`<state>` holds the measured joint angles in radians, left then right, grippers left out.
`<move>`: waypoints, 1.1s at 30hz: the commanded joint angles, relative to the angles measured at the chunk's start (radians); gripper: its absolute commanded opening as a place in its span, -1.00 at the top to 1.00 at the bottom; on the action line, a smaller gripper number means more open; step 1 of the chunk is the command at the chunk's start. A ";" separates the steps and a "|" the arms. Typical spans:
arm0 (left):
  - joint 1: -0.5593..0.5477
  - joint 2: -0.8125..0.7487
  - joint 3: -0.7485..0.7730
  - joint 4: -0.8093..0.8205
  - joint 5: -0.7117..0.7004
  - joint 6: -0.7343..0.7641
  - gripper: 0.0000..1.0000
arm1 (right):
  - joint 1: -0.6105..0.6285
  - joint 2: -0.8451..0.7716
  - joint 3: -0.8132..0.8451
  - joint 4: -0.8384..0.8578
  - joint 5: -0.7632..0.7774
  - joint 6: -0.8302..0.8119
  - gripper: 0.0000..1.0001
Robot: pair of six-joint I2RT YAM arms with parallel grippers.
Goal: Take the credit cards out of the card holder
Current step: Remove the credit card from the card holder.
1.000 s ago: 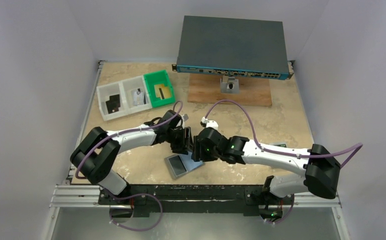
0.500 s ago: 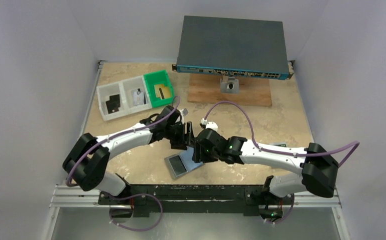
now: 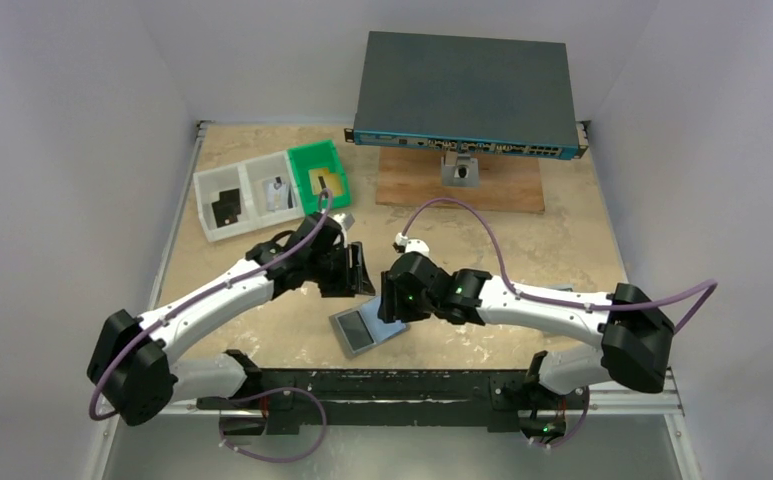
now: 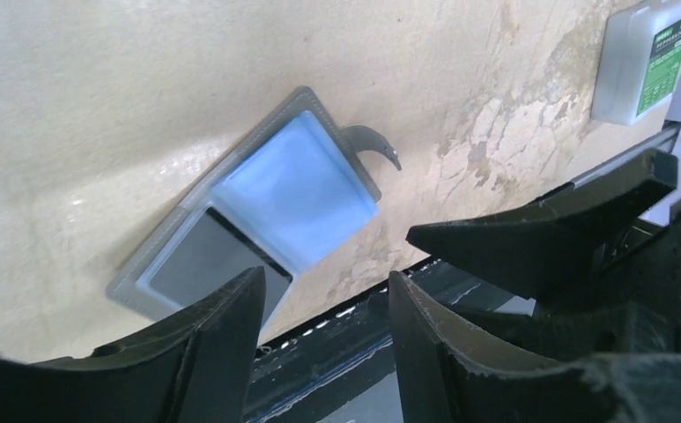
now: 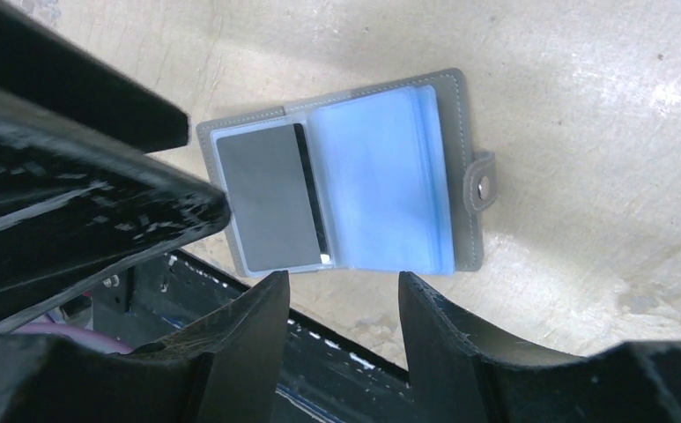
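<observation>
Top view first. The card holder (image 3: 362,331) lies open on the table (image 3: 562,250), close to the near edge, with its long axis running from near-left to far-right. My right gripper (image 3: 390,303) hangs just over its far-right end. My left gripper (image 3: 355,272) sits a little farther off, on the far-left side, so I judge the right arm the nearer one. The trays (image 3: 244,165) at far left and the dark box (image 3: 465,90) at the back are well apart from all this.

At the left wrist, my fingers stand spread with nothing between them. The holder lies beyond them. One half shows bluish pockets (image 4: 297,189); the other half, next to my fingertip, holds a silver-grey card (image 4: 197,262). The right arm's finger (image 4: 539,233) crosses close beside mine, and I judge crowding the main risk.

At the right wrist, these jaws are also spread and empty. The holder lies just ahead, the card's dark stripe along the fold and the clasp tab (image 5: 480,186) at the opposite end. The left gripper overlaps the holder's edge beside the card in this view; whether it touches, I cannot tell.
</observation>
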<state>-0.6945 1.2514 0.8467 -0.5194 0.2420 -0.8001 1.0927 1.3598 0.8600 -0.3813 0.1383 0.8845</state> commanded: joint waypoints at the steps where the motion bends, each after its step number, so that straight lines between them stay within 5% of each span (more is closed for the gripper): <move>1: 0.002 -0.090 -0.017 -0.121 -0.096 0.010 -0.02 | -0.002 0.038 0.061 0.039 -0.014 -0.042 0.03; 14: 0.000 -0.231 -0.217 -0.132 -0.086 -0.064 0.84 | -0.002 0.189 0.100 0.144 -0.145 -0.076 0.09; 24: 0.000 -0.125 -0.253 0.023 -0.026 -0.080 0.99 | -0.002 0.305 0.125 0.207 -0.239 -0.087 0.13; 33: 0.001 -0.009 -0.250 0.002 -0.088 -0.070 1.00 | -0.002 0.364 0.084 0.278 -0.276 -0.043 0.14</move>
<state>-0.6945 1.2175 0.6018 -0.5316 0.1848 -0.8639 1.0927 1.7241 0.9474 -0.1719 -0.1051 0.8204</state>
